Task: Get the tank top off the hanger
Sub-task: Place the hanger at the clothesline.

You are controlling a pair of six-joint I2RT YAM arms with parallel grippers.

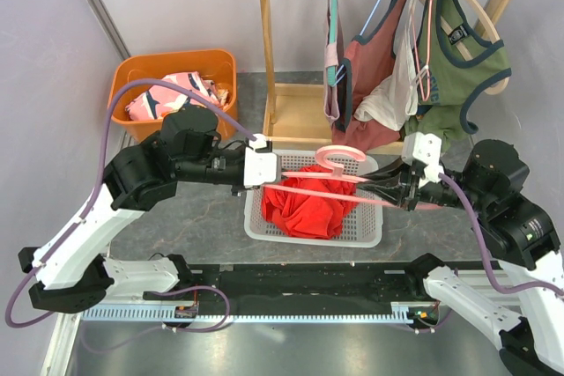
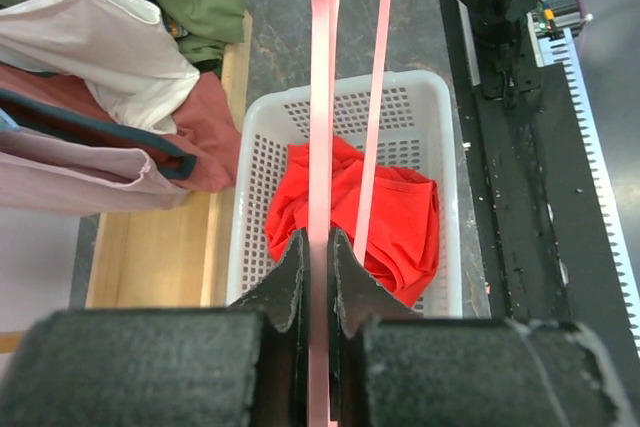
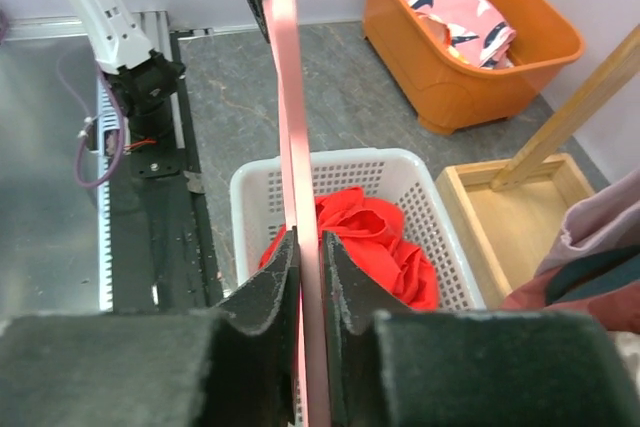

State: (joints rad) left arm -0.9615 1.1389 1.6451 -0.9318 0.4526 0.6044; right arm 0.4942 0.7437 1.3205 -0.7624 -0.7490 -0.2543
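From above, a pink hanger [image 1: 342, 151] is seen held level over a white basket [image 1: 370, 239]. It is gripped at its left end by the left claw [image 1: 284, 170] and just right of its hook by the right claw [image 1: 377, 189]. The red tank top [image 1: 304, 209] is bunched inside the basket, off the hanger and below it. An orange bin [image 1: 176, 59] is set at the far left. A wooden rack [image 1: 264, 41] hung with clothes [image 1: 379, 68] is placed just beyond the basket.

At the left wrist, the left claw [image 2: 318, 247] is seen pressed together on one pink bar of the hanger [image 2: 320, 97], pinching it. A second bar is seen just beside it, outside the grip. The tank top [image 2: 400, 227] is seen in the basket [image 2: 250, 217] underneath.

At the right wrist, the right claw [image 3: 308, 247] is closed against both sides of a hanger [image 3: 285, 67] bar, pinching it. The tank top [image 3: 390, 247] is seen in the basket [image 3: 350, 162] below. The bin [image 3: 470, 57] is seen beyond it, with a pink patterned cloth inside.
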